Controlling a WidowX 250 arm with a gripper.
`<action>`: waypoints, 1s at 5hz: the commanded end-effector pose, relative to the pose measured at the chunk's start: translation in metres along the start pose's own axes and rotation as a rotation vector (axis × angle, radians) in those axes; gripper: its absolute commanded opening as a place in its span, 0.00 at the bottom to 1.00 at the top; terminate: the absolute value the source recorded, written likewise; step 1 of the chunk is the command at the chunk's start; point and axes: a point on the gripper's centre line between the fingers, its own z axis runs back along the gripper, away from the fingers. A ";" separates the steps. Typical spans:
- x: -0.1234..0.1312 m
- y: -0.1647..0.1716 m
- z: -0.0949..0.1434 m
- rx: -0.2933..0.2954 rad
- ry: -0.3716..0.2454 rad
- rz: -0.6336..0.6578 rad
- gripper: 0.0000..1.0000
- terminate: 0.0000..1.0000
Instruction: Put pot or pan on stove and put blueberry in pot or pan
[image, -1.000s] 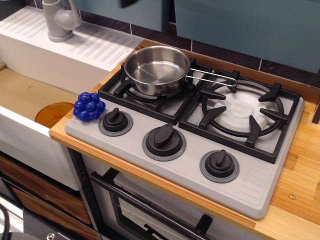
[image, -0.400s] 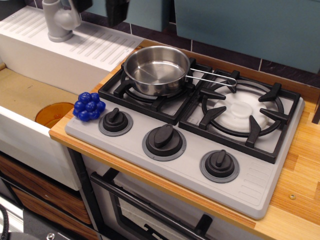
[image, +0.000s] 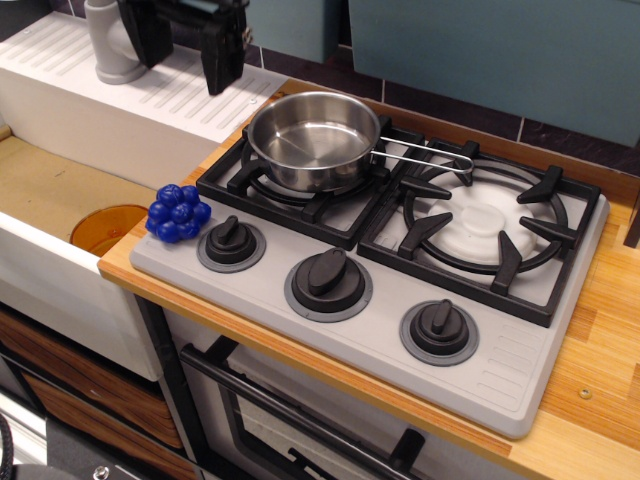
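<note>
Here, the shiny pan (image: 313, 138) sits on the far left burner of the grey stove (image: 385, 290), and its thin wire handle points right. The blueberry (image: 179, 212) rests on the stove's near left corner, just beside the left knob (image: 231, 241). The black end effector (image: 185, 45) hangs up high over the white sink (image: 120, 110), its two fingers apart and holding nothing.

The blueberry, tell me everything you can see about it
The blueberry is a rounded cluster of glossy deep-blue balls, plastic by its shine. It sits at the front left corner of the grey stove, just left of the leftmost knob, apparently touching its grey ring. Nothing holds it; the gripper is up near the faucet.
</note>
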 end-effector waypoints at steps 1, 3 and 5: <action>-0.004 0.005 -0.004 0.011 -0.063 0.053 1.00 0.00; -0.020 0.007 -0.029 -0.010 -0.093 0.081 1.00 0.00; -0.032 0.007 -0.049 -0.021 -0.119 0.111 1.00 0.00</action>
